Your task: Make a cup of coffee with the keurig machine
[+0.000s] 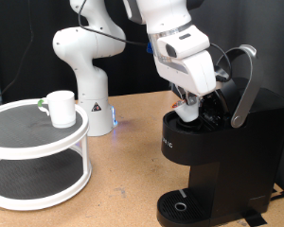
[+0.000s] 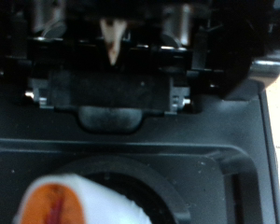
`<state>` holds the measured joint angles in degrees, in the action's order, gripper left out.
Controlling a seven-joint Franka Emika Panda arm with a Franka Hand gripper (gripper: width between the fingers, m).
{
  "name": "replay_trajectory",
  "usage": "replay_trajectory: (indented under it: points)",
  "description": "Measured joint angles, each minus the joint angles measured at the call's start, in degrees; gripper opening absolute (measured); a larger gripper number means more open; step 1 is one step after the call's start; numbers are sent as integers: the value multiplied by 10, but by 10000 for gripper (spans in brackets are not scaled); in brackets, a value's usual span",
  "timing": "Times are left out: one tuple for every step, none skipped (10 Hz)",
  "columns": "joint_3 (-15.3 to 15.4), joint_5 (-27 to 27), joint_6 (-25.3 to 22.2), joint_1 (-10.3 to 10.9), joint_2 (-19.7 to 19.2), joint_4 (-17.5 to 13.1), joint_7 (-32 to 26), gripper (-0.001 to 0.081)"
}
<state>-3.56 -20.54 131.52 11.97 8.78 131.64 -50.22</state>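
The gripper [image 1: 187, 106] hangs over the open top of the keurig machine [image 1: 213, 156], holding a small white pod [image 1: 187, 111] between its fingers, with the machine's silver-grey lid handle [image 1: 246, 85] raised. The cup [image 1: 59, 107] stands on a white two-tier round stand [image 1: 38, 151] at the exterior view's left, well apart from the machine.
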Motion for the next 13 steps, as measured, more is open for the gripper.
replay_trajectory:
  points:
    - [0,0,0,0,0,0,0,57]
    - [0,0,-2,0,0,0,-1,57]
    - [-1,-2,-9,0,0,-2,-6,57]
    - [-3,-11,-22,0,-2,-5,-20,57]
    - [-6,-27,-33,0,-3,-8,-36,57]
    - [-8,-41,-36,0,-5,-11,-49,57]
    - [-9,-51,-37,0,-6,-14,-59,57]
    - [-10,-61,-37,0,-8,-17,-67,57]
    - [-12,-68,-38,-1,-9,-20,-75,57]
    - [-13,-70,-42,-1,-9,-23,-79,57]
    - [-15,-70,-47,-1,-9,-24,-81,57]
    - [-18,-70,-51,-1,-10,-25,-87,57]
    - [-19,-69,-54,-2,-10,-25,-94,57]
